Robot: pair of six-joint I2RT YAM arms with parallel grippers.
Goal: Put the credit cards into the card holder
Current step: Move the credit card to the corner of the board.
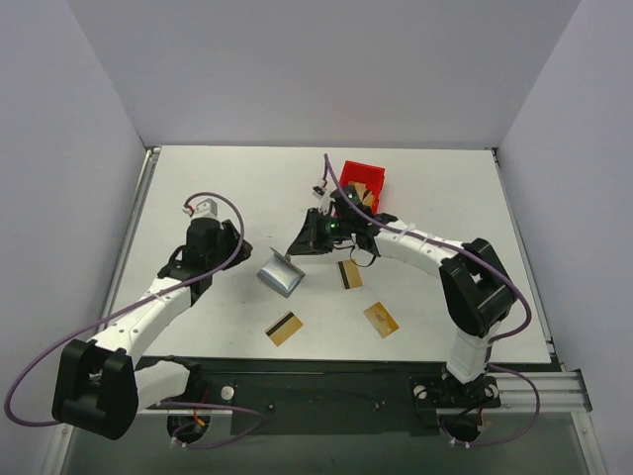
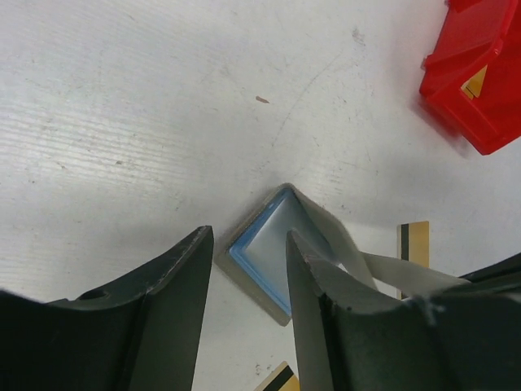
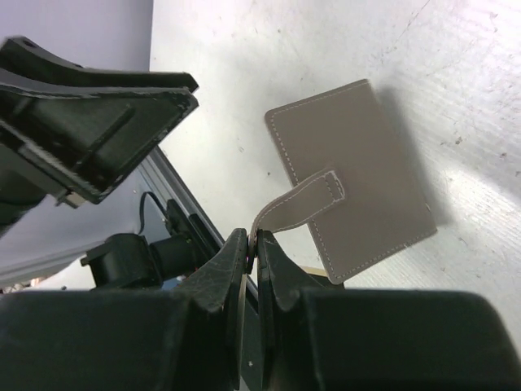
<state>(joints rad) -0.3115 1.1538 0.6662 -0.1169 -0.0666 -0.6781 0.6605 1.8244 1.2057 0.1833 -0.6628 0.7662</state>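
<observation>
step: opening the card holder (image 1: pixel 281 274), mid-table, credit cards (image 1: pixel 284 328) loose nearby | right gripper (image 3: pixel 252 240): fingers pinching the holder's closing tab (image 3: pixel 301 199) | left gripper (image 2: pixel 248 235): fingers spread astride the holder's corner, contact unclear | next: probably left clamps the body, right peels the flap back

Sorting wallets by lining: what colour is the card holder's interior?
The card holder is lined light blue, clearest in the left wrist view.

Bright even light, soft shadows, blurred foregrounds
</observation>
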